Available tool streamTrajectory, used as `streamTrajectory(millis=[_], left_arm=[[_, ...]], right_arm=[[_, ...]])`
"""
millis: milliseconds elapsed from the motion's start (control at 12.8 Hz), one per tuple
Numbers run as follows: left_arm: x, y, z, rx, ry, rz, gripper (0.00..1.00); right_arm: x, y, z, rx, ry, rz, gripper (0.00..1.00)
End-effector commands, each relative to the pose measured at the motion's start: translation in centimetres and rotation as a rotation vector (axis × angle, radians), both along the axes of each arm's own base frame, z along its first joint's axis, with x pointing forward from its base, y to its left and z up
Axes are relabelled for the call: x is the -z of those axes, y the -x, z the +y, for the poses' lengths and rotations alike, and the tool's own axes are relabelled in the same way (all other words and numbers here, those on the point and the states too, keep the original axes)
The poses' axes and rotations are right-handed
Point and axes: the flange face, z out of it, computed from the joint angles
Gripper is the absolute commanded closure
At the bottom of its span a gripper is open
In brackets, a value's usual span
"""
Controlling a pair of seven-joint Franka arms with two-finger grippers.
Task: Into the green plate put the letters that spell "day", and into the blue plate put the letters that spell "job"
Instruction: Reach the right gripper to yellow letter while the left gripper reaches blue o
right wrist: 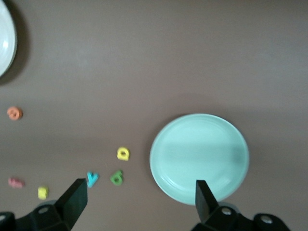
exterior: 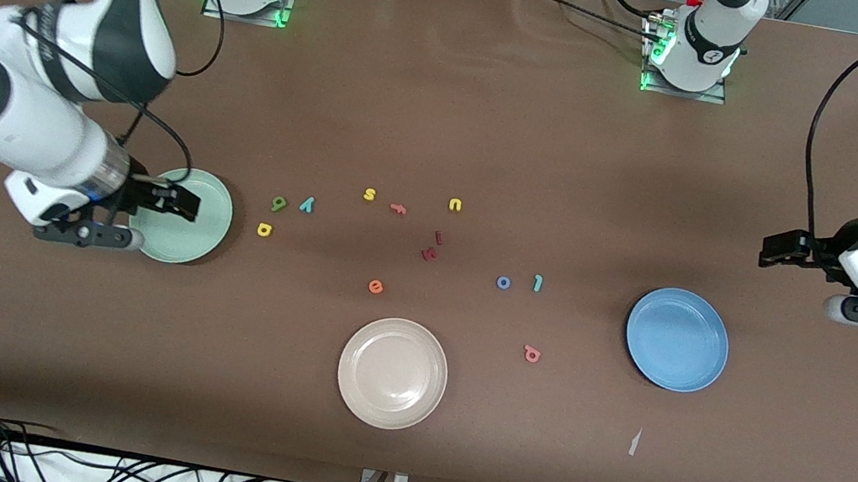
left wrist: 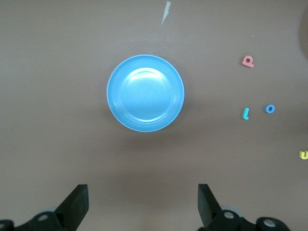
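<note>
The green plate point(exterior: 182, 215) point(right wrist: 199, 159) lies toward the right arm's end. Beside it are a yellow letter point(exterior: 265, 229) point(right wrist: 123, 154), an olive-green letter point(exterior: 279, 204) point(right wrist: 116, 177) and a teal "y" point(exterior: 307, 204) point(right wrist: 92, 179). My right gripper point(exterior: 180, 202) point(right wrist: 139, 185) hangs open and empty over the plate's edge. The blue plate point(exterior: 677, 339) point(left wrist: 145, 93) lies toward the left arm's end. The blue "o" point(exterior: 503, 283) point(left wrist: 270, 109), teal "j" point(exterior: 537, 283) point(left wrist: 246, 113) and pink "b" point(exterior: 532, 354) point(left wrist: 248, 61) lie beside it. My left gripper point(exterior: 775, 250) point(left wrist: 142, 190) hangs open and empty over bare table.
A beige plate point(exterior: 392, 372) sits near the front camera. In the middle lie a yellow "s" point(exterior: 369, 195), a yellow "u" point(exterior: 455, 205), a pinkish-red letter, an orange "e" point(exterior: 375, 287) and two dark red letters point(exterior: 429, 254). A white scrap point(exterior: 634, 442) lies near the blue plate.
</note>
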Motion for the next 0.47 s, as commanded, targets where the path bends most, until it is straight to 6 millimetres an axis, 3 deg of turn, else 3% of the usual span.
streamTrajectory(millis=[0,157,392], left_arm=[[3.0,-1.1,-3.4,0.014,0.062,0.047,0.0],[5.4,-2.3,-5.5,-0.055,0.073,0.038,0.0],[11.0,-2.9,-13.4,-0.19,0.036,0.068,0.0]], right_arm=[[5.3,2.0,1.1,0.064,-0.022,-0.051,0.01],[8.9,3.8,2.0,0.095,-0.035,-0.077,0.01],[12.2,5.9,3.8,0.144,-0.045,-0.074,0.02]])
